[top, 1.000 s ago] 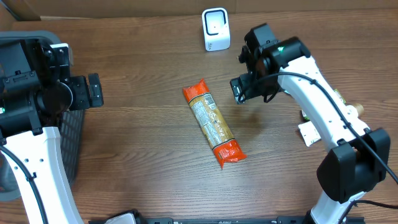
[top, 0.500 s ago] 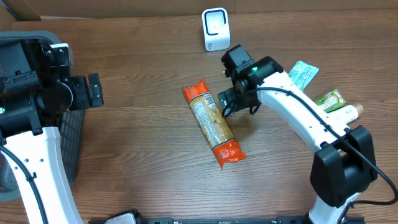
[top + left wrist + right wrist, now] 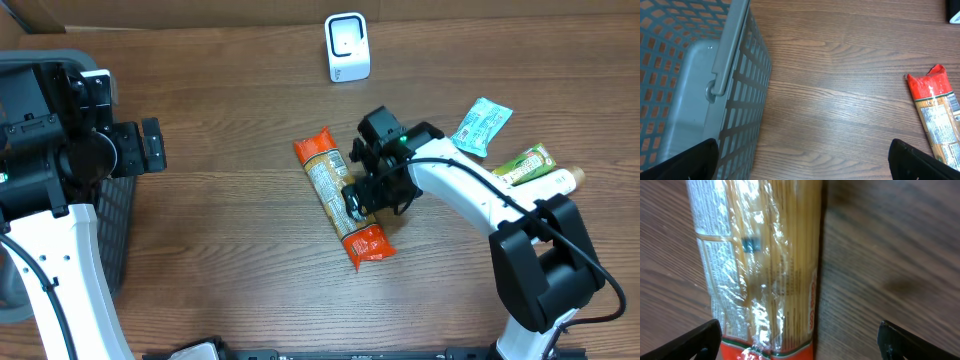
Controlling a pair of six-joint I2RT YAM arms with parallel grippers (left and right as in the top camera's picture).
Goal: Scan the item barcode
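The wooden desk (image 3: pixel 220 250) carries everything. At the left edge of the overhead frame stands a grey mesh basket (image 3: pixel 740 100), probably there to receive items once scanned; the frame cuts off its far side, and what the left wrist view shows of its inside looks bare. The left arm (image 3: pixel 60 240) hangs above the basket's near corner with the left jaws spread wide and holding nothing, seemingly parked clear of the work. The right arm (image 3: pixel 470 190) reaches from the lower right toward the middle of the frame, its wrist covering part of the spaghetti packet (image 3: pixel 335 185). The right jaws are fully apart, one tip on either side of the packet's width and not yet gripping, which looks like a line-up for a grasp across its narrow dimension. The packet lies flat and diagonal at centre frame, printed label facing up. The barcode itself cannot be made out, because glare on the wrapper blurs the print in the right wrist view. The white scanner (image 3: pixel 347 47) stands upright at top centre, well apart from the packet. At the right edge lie a teal sachet (image 3: pixel 481 125) and a green tube (image 3: pixel 525 163), their labels too small to read.
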